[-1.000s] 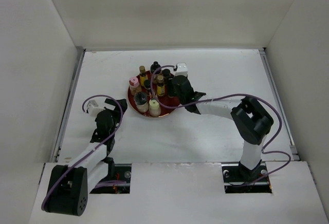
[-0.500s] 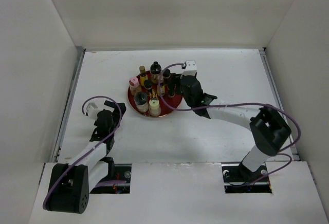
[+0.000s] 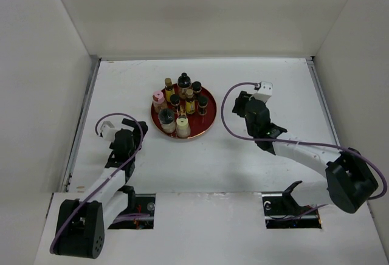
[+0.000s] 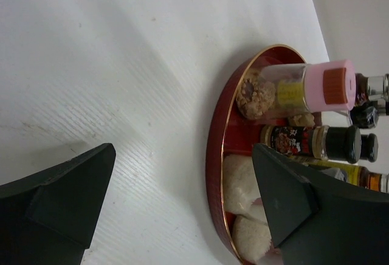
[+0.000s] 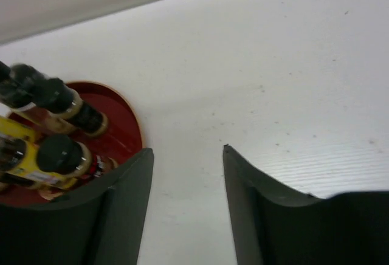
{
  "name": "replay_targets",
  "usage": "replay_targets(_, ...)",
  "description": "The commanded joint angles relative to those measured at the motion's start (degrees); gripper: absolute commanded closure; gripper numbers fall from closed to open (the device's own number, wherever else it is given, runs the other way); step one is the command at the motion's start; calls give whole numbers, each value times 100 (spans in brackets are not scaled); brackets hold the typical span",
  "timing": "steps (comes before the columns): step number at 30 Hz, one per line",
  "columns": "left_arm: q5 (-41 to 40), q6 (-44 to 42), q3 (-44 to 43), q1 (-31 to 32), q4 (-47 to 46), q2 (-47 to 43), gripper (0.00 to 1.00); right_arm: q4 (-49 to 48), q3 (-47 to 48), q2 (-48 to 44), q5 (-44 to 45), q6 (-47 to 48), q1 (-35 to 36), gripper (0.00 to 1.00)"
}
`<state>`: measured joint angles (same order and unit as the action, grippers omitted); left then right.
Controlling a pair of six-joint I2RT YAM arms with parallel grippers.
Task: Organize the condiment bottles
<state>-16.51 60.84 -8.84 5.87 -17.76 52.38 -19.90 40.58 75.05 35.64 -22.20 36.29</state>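
The condiment bottles (image 3: 181, 104) stand clustered on the round red tray (image 3: 208, 117), toward the far middle of the table (image 3: 273, 82). The left gripper (image 4: 176, 207) sits near-left of the tray, fingers spread wide and empty. The right gripper (image 5: 187, 204) hangs to the tray's right, fingers likewise apart, holding nothing

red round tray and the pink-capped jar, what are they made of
The round red tray looks like glossy lacquer or plastic: shiny dark-red wall, thin gold rim. The pink-capped clear jar seems glass or clear plastic, its crumbly contents showing through; the cap looks like matte plastic.
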Motion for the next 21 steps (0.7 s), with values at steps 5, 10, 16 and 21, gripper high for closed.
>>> replay_targets(5, 34, -204, -276, 50, -246, 123, 0, -49, -120, -201, 277, -22, -144, 21)
replay_targets(10, 166, -169, -285, 6, -254, 150, 0, -312, -436, -236, 163, 40, -390, 20)
replay_targets(16, 166, -160, -373, 59, -281, 440, 0, -936, -815, -105, -145, 163, -584, 22)
replay_targets(21, 157, -151, -294, -2, -316, 256, 0, -1121, -788, 142, -180, 251, -567, 46)
